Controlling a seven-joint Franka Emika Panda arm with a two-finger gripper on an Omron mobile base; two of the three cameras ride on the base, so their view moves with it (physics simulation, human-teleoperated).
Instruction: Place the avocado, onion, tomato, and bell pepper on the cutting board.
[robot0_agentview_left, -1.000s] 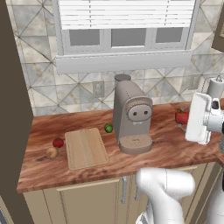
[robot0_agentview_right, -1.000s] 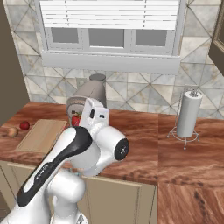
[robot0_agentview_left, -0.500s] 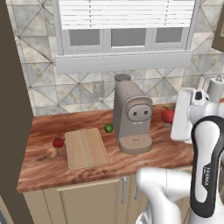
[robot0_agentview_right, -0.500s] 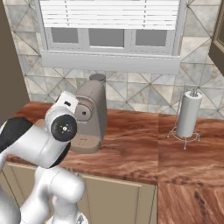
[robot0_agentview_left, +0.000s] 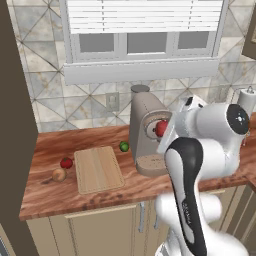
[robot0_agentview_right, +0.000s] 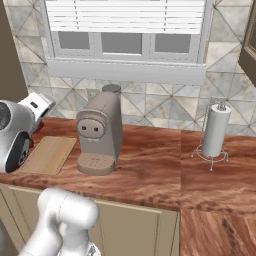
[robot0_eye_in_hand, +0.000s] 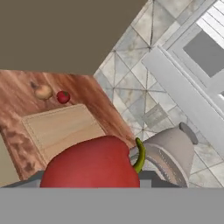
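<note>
My gripper (robot0_agentview_left: 163, 132) is shut on the red bell pepper (robot0_agentview_left: 161, 128), held in the air in front of the coffee machine. In the hand view the bell pepper (robot0_eye_in_hand: 92, 164) with its green stem looms large at the bottom and hides the fingertips. The light-wood cutting board (robot0_agentview_left: 98, 169) lies bare on the counter to the left, below and ahead of the hand (robot0_eye_in_hand: 57, 129). A red tomato (robot0_agentview_left: 66, 163) and a tan onion (robot0_agentview_left: 59, 174) rest just off its left edge. The green avocado (robot0_agentview_left: 124, 146) sits behind the board's right corner.
A grey coffee machine (robot0_agentview_left: 147, 135) stands right of the board, close to the hand. A paper towel holder (robot0_agentview_right: 216, 132) is far right on the counter. A dark cabinet side (robot0_agentview_left: 15, 125) bounds the counter on the left, and the tiled wall runs behind.
The arm has swung left from beside the coffee machine's right side to its front, carrying the bell pepper. The jaws have stayed shut on it. The other produce has not moved.
</note>
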